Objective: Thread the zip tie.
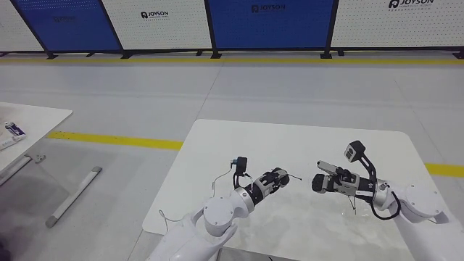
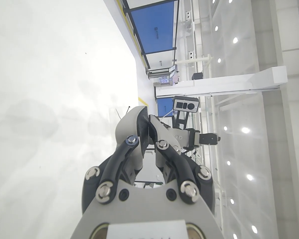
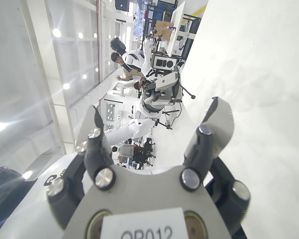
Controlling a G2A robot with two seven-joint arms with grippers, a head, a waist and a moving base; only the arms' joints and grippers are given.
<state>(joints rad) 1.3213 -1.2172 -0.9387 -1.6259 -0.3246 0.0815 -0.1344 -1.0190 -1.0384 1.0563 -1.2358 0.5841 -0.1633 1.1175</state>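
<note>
My left gripper (image 1: 281,178) hovers over the near middle of the white table (image 1: 290,138), shut on a thin black zip tie (image 1: 293,177). The tie's end pokes out past the fingertips toward my right gripper (image 1: 319,175). In the left wrist view the strap (image 2: 148,128) is pinched between the dark pads of the left gripper (image 2: 145,115), and two thin black ends show beyond the tip. The right gripper (image 3: 157,114) is open and holds nothing, facing the left one a short gap away. Seen from the right wrist, the zip tie (image 3: 188,93) sticks out of the left gripper (image 3: 164,88).
Both grippers hang above the near half of the table, whose front edge (image 1: 217,239) lies close under the left arm. A second white table (image 1: 29,119) with a small item stands at the far left. Blue and white panels (image 1: 268,7) line the back.
</note>
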